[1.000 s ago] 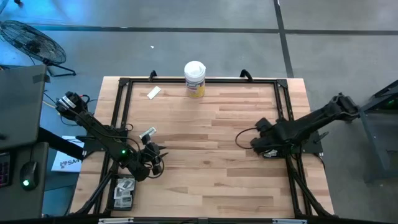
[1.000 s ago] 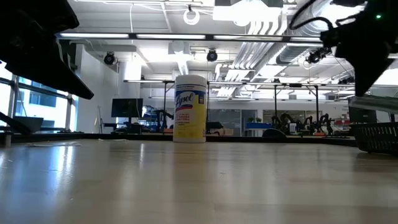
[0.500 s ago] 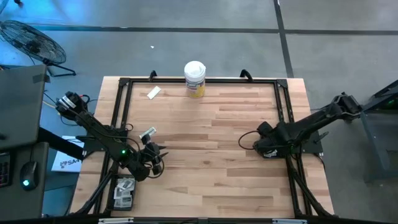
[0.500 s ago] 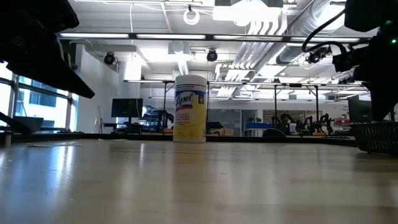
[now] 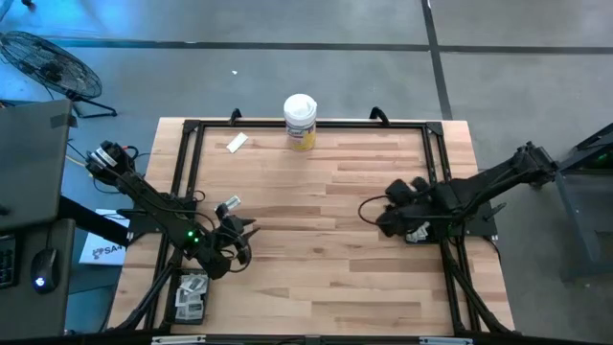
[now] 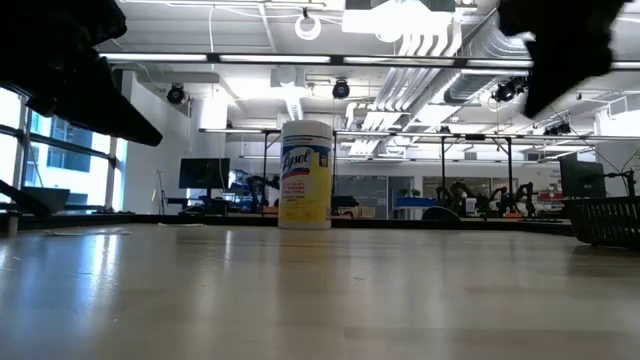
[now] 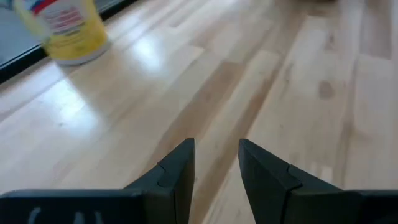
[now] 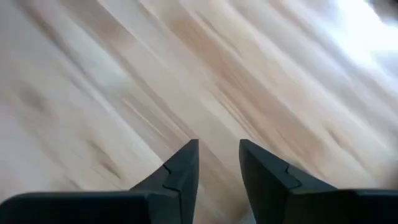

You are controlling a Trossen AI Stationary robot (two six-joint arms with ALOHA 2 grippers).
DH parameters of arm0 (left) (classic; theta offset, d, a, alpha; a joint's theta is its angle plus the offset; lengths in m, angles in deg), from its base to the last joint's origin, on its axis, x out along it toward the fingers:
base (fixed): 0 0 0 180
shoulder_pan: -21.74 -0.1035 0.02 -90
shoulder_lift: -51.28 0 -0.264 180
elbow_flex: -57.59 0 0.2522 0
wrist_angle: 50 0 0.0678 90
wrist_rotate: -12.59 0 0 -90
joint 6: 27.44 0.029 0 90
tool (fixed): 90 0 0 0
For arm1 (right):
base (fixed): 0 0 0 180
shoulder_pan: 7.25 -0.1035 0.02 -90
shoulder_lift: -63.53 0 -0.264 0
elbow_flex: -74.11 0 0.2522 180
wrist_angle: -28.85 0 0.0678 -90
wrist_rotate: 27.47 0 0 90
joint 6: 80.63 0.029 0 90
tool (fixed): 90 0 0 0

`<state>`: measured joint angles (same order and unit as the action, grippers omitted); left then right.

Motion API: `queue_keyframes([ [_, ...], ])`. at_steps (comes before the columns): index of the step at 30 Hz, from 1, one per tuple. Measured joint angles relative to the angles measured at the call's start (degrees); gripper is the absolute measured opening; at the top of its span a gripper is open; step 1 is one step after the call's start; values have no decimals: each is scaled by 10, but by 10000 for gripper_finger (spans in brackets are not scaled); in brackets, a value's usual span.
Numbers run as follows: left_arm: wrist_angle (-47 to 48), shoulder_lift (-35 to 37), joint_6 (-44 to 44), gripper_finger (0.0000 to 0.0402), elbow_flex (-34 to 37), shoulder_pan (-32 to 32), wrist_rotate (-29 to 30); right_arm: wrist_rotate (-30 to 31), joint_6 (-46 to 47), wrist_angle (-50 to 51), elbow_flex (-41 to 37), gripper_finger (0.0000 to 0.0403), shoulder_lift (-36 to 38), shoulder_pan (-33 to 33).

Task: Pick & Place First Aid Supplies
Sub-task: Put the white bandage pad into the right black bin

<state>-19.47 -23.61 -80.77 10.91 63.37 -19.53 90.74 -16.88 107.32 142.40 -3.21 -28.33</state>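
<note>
Two small white packets of the first aid supplies lie flat on the wooden table: one (image 5: 228, 204) just beyond my left gripper, another (image 5: 237, 143) near the far left corner. More packets sit in a black tray (image 5: 191, 296) at the near left corner. My left gripper (image 5: 243, 231) (image 7: 216, 146) hovers at the table's left, open, with only bare wood between its fingers. My right gripper (image 5: 381, 218) (image 8: 217, 144) is right of centre, also open over bare wood.
A tall white canister with a yellow label (image 5: 300, 121) (image 6: 305, 175) stands at the middle of the far edge. A black frame (image 5: 306, 125) runs around the table. A dark basket (image 6: 606, 220) shows at the right edge in the low view. Bare wood lies between the arms.
My right gripper has shifted a little toward the table's left. In the low view, the arm has risen.
</note>
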Motion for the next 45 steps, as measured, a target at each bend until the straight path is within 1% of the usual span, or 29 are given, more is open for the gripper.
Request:
queue_keyframes([
  [2,10,0,-24,122,0,0,14,35,-56,-96,1,109,0,-1],
  [5,58,0,-88,122,0,0,19,59,-144,-257,-15,106,0,-1],
  [7,112,0,-154,122,0,-6,6,58,-199,-355,-32,102,0,1],
  [9,168,0,-223,122,3,-19,-23,58,-246,-426,-46,98,-1,2],
  [12,199,0,-306,122,31,-48,-41,58,-288,-474,-57,91,-1,2],
  [17,198,0,-395,122,88,-116,-82,59,-297,-473,-58,81,-1,2],
  [19,190,0,-414,122,101,-138,-95,59,-297,-472,-58,78,-1,2],
  [23,168,0,-411,122,113,-163,-101,59,-297,-472,-58,72,-1,2],
  [29,154,0,-410,122,128,-185,-139,59,-293,-473,-58,71,-1,2],
  [32,126,0,-404,122,142,-184,-136,59,-293,-475,-58,71,-1,2],
  [36,71,0,-352,122,148,-184,-134,59,-292,-474,-58,71,-1,2],
  [41,-30,0,-261,122,148,-184,-136,59,-291,-474,-58,71,-1,2],
  [45,-79,0,-205,122,147,-184,-106,58,-291,-492,-58,71,-4,0],
])
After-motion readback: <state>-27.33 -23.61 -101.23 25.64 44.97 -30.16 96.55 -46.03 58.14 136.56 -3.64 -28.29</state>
